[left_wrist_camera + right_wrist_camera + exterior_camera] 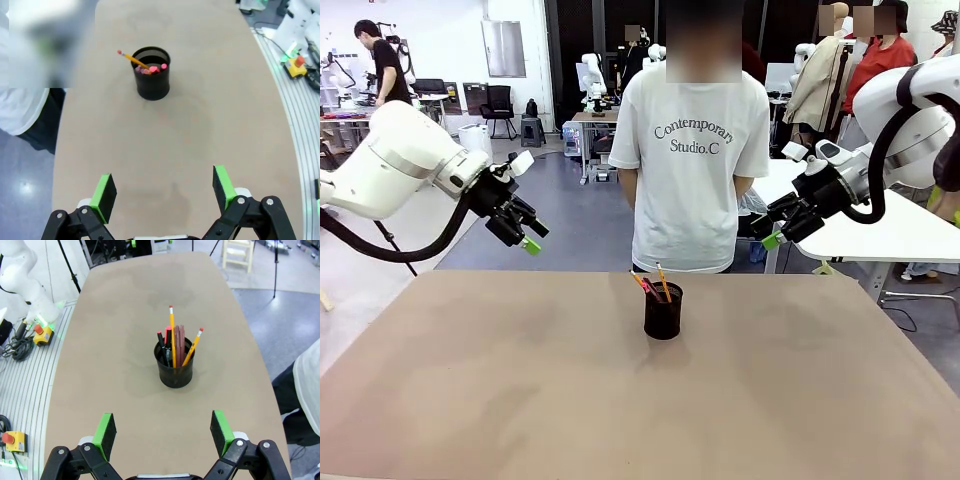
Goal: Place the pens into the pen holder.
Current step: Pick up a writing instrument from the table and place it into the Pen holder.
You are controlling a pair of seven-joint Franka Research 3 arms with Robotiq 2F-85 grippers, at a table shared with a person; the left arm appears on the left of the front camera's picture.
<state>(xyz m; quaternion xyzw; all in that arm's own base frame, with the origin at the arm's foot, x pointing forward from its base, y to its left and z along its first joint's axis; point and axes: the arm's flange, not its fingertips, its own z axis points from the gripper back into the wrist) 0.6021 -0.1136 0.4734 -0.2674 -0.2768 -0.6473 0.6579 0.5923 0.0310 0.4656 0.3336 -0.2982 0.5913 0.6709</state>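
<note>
Across the tan surface (470, 380), a person in a white printed T-shirt (692, 150) standing at the far edge, directly behind the pen holder (663, 311). Nothing lying between either claw and the holder.

1 black mesh pen holder, upright near the middle of the surface toward the far side. Inside it the pens (175, 342), all standing on end: 2 orange-yellow pencils with pink erasers, 2 reddish-brown sticks, 1 black marker with a pink-red tip, 1 black pen with a red tip; about 6, though bunched tops make the count uncertain.

2 claws, both raised above the surface: left claw (527, 236) and right claw (775, 232), each spread wide, holding nothing.

Pens' lower halves hidden inside the mesh. Person's hands out of sight.
</note>
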